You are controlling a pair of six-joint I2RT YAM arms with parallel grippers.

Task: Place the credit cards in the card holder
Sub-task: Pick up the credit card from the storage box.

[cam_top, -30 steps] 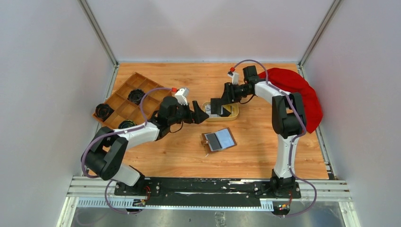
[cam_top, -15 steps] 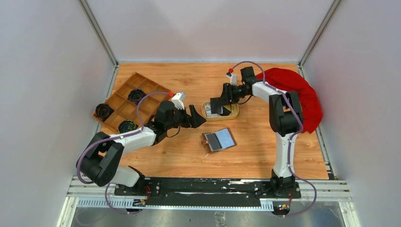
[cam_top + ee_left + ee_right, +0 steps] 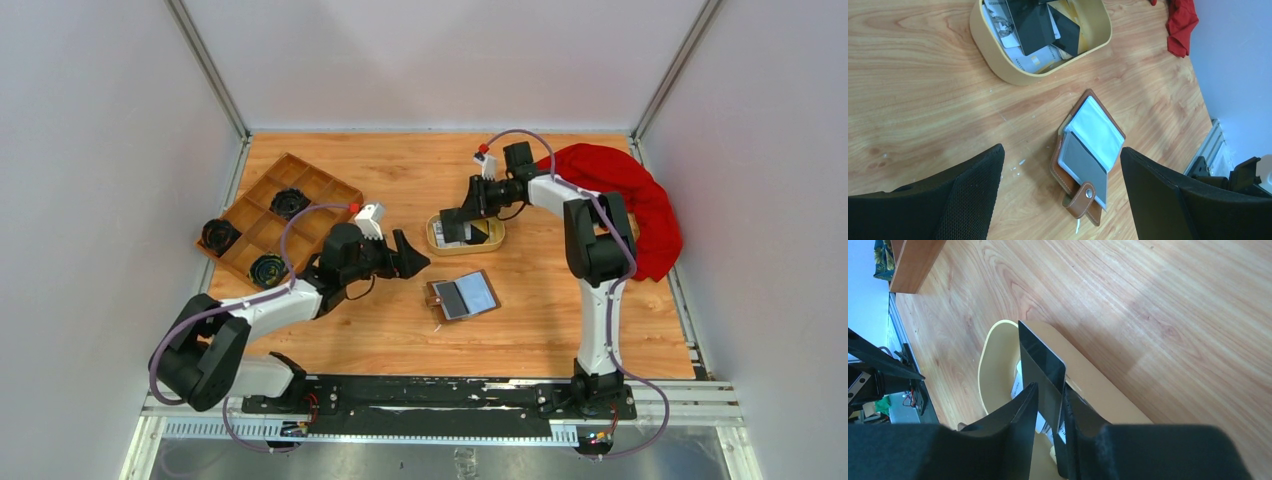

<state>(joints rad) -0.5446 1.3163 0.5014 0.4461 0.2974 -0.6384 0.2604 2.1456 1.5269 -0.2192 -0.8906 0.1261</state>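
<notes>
The right hand (image 3: 1050, 391) has closed on the black card (image 3: 1040, 357) standing in the dish (image 3: 990, 367). The left hand (image 3: 412, 255), wide open, has drawn back. The card holder (image 3: 1088, 160) lies open on the counter (image 3: 540, 320).

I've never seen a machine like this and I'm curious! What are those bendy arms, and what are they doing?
They are two robot arms bolted to a wooden table. One camera looks down from above, and one sits on each wrist. The right gripper pinches a black card over a tan oval dish holding more cards. The left gripper is open and empty, near an open brown card holder. A wooden tray and a red cloth lie aside.
</notes>
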